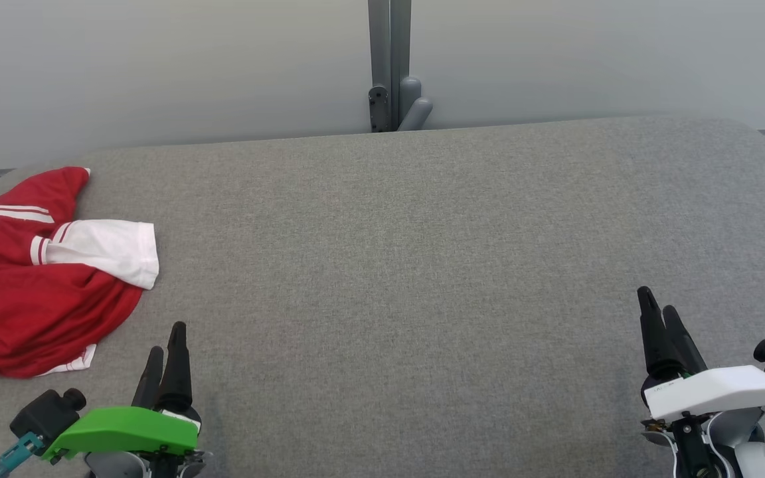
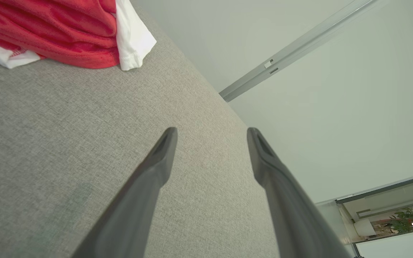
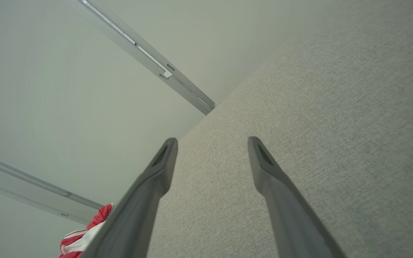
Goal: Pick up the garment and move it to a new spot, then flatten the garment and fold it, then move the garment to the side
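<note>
Red-and-white garment (image 1: pixel 37 299) bunched at left edge of desk (image 1: pixel 389 265), just ahead of left hand (image 1: pixel 167 338). Left and right hand (image 1: pixel 656 300) both released, near front edge. Wide grey stretch runs from garment to right edge.

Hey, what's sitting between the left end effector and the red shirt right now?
Nothing: just bare grey surface between the left end effector and the shirt. The head view and the left wrist view both show that gap.

The right gripper (image 3: pixel 212 140) spreads its two long dark fingers (image 3: pixel 149 193) wide over the grey woven fabric surface (image 3: pixel 335 125). A crumpled red-and-white garment (image 3: pixel 81 240) lies well apart to its left.
</note>
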### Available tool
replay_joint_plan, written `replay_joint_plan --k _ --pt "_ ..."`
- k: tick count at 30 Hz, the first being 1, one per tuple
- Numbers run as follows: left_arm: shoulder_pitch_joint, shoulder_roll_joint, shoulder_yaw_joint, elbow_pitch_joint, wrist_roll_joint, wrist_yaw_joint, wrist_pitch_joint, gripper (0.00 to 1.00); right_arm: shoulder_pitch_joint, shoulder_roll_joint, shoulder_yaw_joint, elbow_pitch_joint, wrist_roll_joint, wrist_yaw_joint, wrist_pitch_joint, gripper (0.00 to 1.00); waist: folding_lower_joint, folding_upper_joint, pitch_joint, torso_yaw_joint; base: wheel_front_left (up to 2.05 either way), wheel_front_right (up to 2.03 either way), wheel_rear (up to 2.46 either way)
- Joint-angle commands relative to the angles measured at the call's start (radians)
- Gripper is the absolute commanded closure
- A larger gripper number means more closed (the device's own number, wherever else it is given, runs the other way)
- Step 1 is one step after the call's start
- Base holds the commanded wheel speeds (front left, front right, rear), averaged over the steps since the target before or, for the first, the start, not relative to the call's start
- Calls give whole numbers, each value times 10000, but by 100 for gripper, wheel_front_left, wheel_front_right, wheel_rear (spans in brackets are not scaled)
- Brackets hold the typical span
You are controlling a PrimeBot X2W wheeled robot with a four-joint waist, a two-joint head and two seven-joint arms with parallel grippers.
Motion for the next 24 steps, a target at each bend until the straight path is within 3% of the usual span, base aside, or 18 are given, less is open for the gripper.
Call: replay_joint_plan --k 1,24 --pt "-187 121 -15 -111 407 42 -95 0 -73 -40 14 -211 -370 2 -109 0 0 0 2 -1 0 0 0" --pt "85 272 33 -145 3569 -265 -817 0 159 -62 63 -286 -3557 3 -882 0 0 0 8 65 0 0 0"
